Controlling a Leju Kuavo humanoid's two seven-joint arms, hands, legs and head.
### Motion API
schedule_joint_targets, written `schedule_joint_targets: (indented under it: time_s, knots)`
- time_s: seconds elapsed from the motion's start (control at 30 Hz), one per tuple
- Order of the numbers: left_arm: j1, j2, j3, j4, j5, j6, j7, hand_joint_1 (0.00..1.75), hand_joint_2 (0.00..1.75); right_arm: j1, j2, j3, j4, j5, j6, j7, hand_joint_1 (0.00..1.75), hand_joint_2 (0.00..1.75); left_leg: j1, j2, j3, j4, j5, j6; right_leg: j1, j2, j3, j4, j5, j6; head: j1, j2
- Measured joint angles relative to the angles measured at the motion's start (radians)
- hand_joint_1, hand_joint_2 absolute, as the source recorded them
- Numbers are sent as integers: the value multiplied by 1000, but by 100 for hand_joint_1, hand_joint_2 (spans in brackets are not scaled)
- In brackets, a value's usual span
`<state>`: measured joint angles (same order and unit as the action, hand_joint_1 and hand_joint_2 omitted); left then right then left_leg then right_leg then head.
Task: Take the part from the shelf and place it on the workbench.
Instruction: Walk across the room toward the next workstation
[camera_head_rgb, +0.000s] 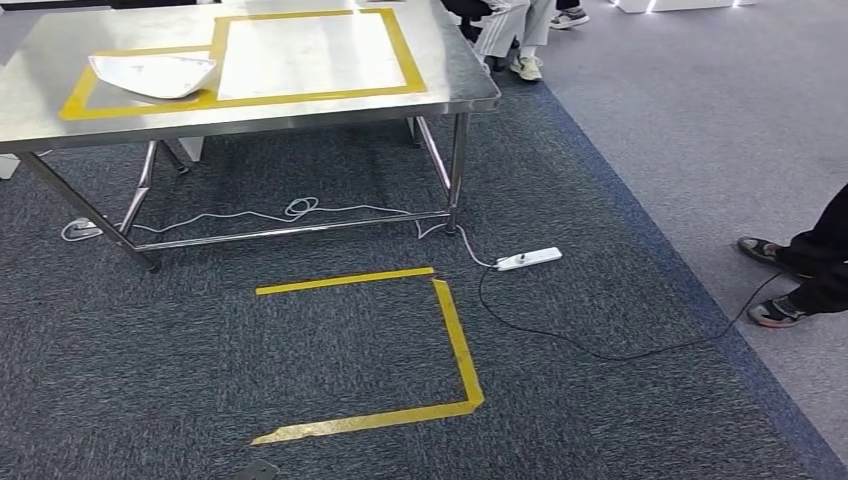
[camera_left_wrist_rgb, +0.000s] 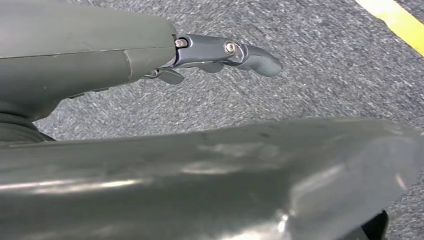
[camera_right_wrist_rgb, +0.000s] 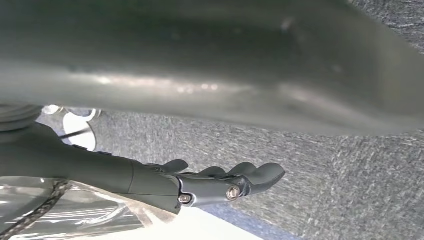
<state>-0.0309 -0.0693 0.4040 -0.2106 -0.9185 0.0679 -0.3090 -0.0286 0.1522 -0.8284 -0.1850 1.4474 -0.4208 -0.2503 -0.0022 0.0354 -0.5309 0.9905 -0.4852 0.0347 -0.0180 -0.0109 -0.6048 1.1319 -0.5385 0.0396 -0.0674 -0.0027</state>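
The only part you can see, a white curved shell, lies on the bench (camera_head_rgb: 455, 60) inside the left yellow-taped box. It looks light, thin and stiff, so pinch an edge. Both hands hang over carpet, left fingers (camera_left_wrist_rgb: 255, 59) and right fingers (camera_right_wrist_rgb: 260, 172) stretched out, holding nothing.

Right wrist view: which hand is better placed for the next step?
Right, likely. Clear plastic wrap lies against the right hand, though its fingers do not grip it. The left hand hangs over carpet holding nothing. The workbench stands ahead.
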Motion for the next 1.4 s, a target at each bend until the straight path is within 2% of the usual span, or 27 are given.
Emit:
schedule_joint_targets:
  time_s: [0.07, 0.1, 0.17, 0.23, 0.27, 0.33, 0.37, 0.4, 0.43, 0.47, 0.53, 0.57, 0.63, 0.7, 0.73, 0.8, 0.87, 0.9, 0.93, 0.97, 1.03, 1.1, 1.2, 1.27, 1.3, 1.37, 1.4]
  knots:
    - [0, 0, 0, 0, -3, 0, 0, 0, 0, -4, 0, 1, 0, -1, 0, -2, 0, 0, -5, 10, 0, 3, -3, -7, 5, -23, 61, -118, 33, -9, -1, 0]
    - [-1, 0, 0, 0, -5, 0, 1, 0, 0, -5, 1, 1, 0, -2, 0, -3, 0, 0, -8, 15, -1, 5, -3, -11, 8, -28, 72, -138, 33, -13, -1, 0]
    - [-2, 0, 0, 0, -10, 1, 3, 0, 0, -2, 2, 1, 0, -4, 0, -4, 0, 0, -9, 23, -1, 5, -2, -20, 8, -20, 73, -141, 36, -21, -2, 0]
    - [-3, 0, 0, 0, -14, 3, 5, 0, 0, 2, 4, 1, 0, -7, 0, -6, 0, 0, -6, 12, -8, 29, -25, -31, 5, -10, 72, -145, 42, -33, -3, 0]
    - [-2, 0, 0, 0, -15, 3, 6, 0, 0, 1, 5, 1, 0, -9, 0, -8, 0, 0, -3, 0, -23, 68, -52, -36, 2, -5, 72, -147, 45, -39, -5, 0]
    - [-1, 0, 0, 0, -17, 4, 8, 0, 0, 0, 5, 1, 0, -12, 0, -10, 0, 0, 2, -21, -77, 200, -123, -45, 1, 6, 70, -147, 47, -44, -7, 0]
    - [0, 0, 0, 1, -17, 4, 8, 0, 0, 0, 5, 1, 0, -13, 0, -10, 0, 0, 4, -24, -103, 262, -147, -47, 1, 13, 69, -147, 47, -45, -7, 0]
    - [1, -1, 0, 1, -18, 4, 9, 0, 0, 0, 5, 1, 0, -13, 0, -10, 0, 0, 6, -25, -117, 296, -152, -49, 2, 21, 69, -146, 47, -45, -7, 0]
    - [2, -1, 0, 1, -19, 4, 9, 0, 0, 1, 5, 1, 0, -13, 1, -10, 0, 0, 7, -26, -114, 291, -137, -49, 2, 29, 69, -146, 47, -45, -7, 0]
    - [2, 0, 0, 1, -20, 5, 9, 0, 0, 2, 6, 1, 0, -13, 1, -10, 0, 0, 8, -27, -93, 244, -104, -48, 1, 37, 70, -145, 47, -44, -7, 0]
    - [2, 1, 0, 2, -21, 6, 10, 0, 0, 2, 8, 1, 0, -14, 1, -11, 0, 0, 11, -52, -30, 103, -33, -42, 2, 52, 69, -142, 47, -40, -7, 0]
    - [2, 2, 0, 2, -21, 6, 10, 0, 0, 1, 9, 1, 0, -14, 1, -11, 0, 0, 12, -66, -8, 50, -16, -39, 3, 59, 66, -140, 48, -35, -7, 0]
    - [2, 2, 0, 3, -22, 6, 11, 0, 0, 0, 10, 1, 0, -14, 1, -11, 0, 0, 10, -83, 2, 15, -13, -35, 2, 72, 56, -138, 53, -21, -6, 0]
    - [2, 0, -1, 3, -24, 8, 12, 0, 0, 3, 10, 1, 0, -16, 1, -12, 0, 0, 10, -72, 0, 9, -8, -25, -1, 76, 48, -137, 54, -8, -6, 0]
    - [2, 0, -1, 3, -24, 9, 12, 0, 0, 5, 10, 1, 0, -17, 1, -12, 0, 0, 11, -65, 1, 5, -5, -18, -2, 67, 40, -124, 44, -3, -4, 0]
    - [2, -2, -1, 3, -26, 11, 13, 0, 0, 5, 10, 1, 0, -19, 1, -12, 0, 0, 13, -48, 1, -1, 0, -5, -1, 37, -4, -36, -7, 3, 1, 0]
    - [3, -3, -1, 4, -29, 12, 15, 0, 0, 4, 10, 2, 0, -20, 1, -13, 0, 0, 10, -31, -1, -1, 0, -1, -1, 22, -69, 104, -69, 7, 4, 0]
    - [4, -4, -1, 4, -30, 12, 16, 0, 0, 5, 10, 2, 0, -20, 2, -13, 0, 0, 8, -22, -2, -1, 0, -1, -2, 20, -90, 150, -81, 8, 4, 0]
    - [4, -4, -1, 4, -32, 12, 17, 0, 0, 7, 10, 2, 0, -21, 2, -13, 0, 0, 7, -15, -1, 0, 0, -1, -1, 19, -91, 157, -73, 9, 4, 0]
    - [3, -5, -1, 4, -33, 11, 18, 0, 0, 10, 10, 2, 0, -21, 2, -14, 0, 0, 6, -9, 0, 0, 0, -1, -1, 16, -71, 121, -48, 7, 4, 0]
    - [2, -7, -2, 4, -34, 10, 20, 0, 0, 11, 10, 1, 0, -22, 2, -15, 0, 0, 5, 1, 3, 0, -2, -4, 1, -4, 9, -27, 14, 1, 5, 0]
    - [1, -8, -2, 4, -34, 8, 22, 0, 0, 6, 10, 1, 0, -21, 2, -17, 0, 0, 0, 11, 4, 2, -4, -13, 6, -23, 65, -130, 39, -8, 3, 0]
    - [-2, -8, -2, 4, -38, 6, 27, 0, 0, 8, 10, 0, 0, -27, 3, -19, 0, 0, -1, 20, 4, 3, -5, -29, 8, -14, 70, -147, 42, -21, 2, 0]
    - [-4, -8, -2, 4, -43, 4, 32, 0, 0, 11, 10, -1, 0, -32, 5, -19, 0, 0, 2, 3, -8, 39, -35, -40, 4, -5, 70, -152, 49, -32, 0, 0]
    - [-5, -8, -3, 4, -45, 3, 35, 0, 0, 10, 10, -2, 0, -35, 7, -19, 0, 0, 5, -9, -28, 89, -67, -45, 3, 1, 71, -154, 52, -37, -1, 0]
    - [-4, -8, -3, 4, -48, 1, 39, 0, 0, 9, 9, -3, 0, -38, 11, -20, 0, 0, 7, -23, -86, 228, -136, -51, 3, 18, 68, -153, 54, -41, -3, 0]
    - [-4, -9, -3, 4, -50, 1, 41, 0, 0, 9, 9, -4, 0, -38, 13, -20, 0, 0, 8, -24, -108, 281, -152, -52, 4, 27, 68, -153, 54, -42, -3, 0]
